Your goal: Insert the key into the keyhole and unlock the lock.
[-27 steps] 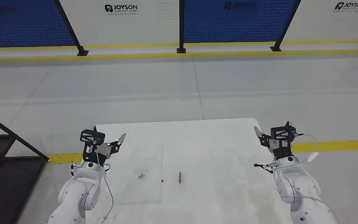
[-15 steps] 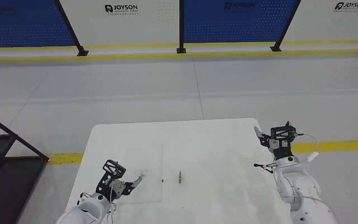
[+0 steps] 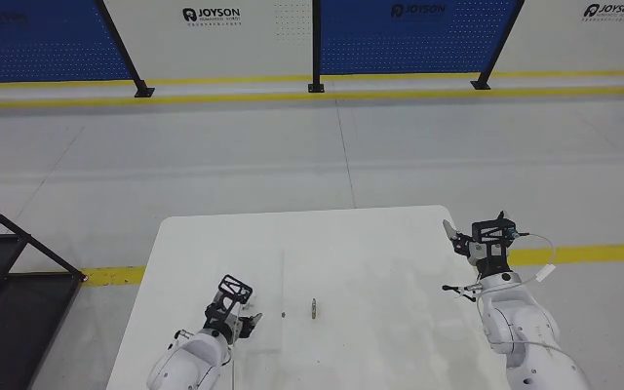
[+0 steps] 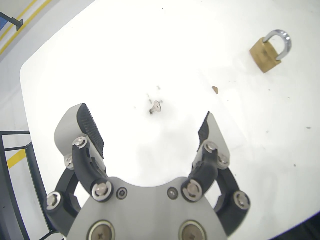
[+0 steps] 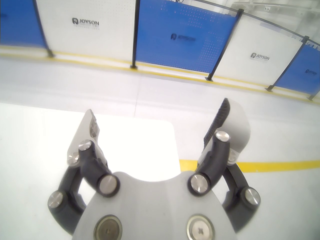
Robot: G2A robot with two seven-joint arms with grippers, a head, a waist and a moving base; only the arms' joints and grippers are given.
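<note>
A small silver key [image 4: 156, 107] lies flat on the white table [image 3: 370, 253]. My left gripper [image 4: 145, 111] hovers just above it, open, with the key a little ahead of the gap between the fingertips. From the top, the left gripper [image 3: 249, 319] is near the table's front left. The brass padlock [image 4: 268, 51] with its steel shackle stands upright farther off; in the top view the padlock [image 3: 313, 308] is at mid-table. My right gripper [image 5: 157, 107] is open and holds nothing, raised by the table's far right corner [image 3: 460, 240].
A tiny brown fleck [image 4: 215, 89] lies between key and padlock. A black metal rack [image 3: 24, 263] stands off the table's left side. Blue and white barrier panels [image 3: 312, 39] line the floor beyond the table.
My left arm has swung from the table's left edge down and inward, over the key. The right arm has stayed still.
</note>
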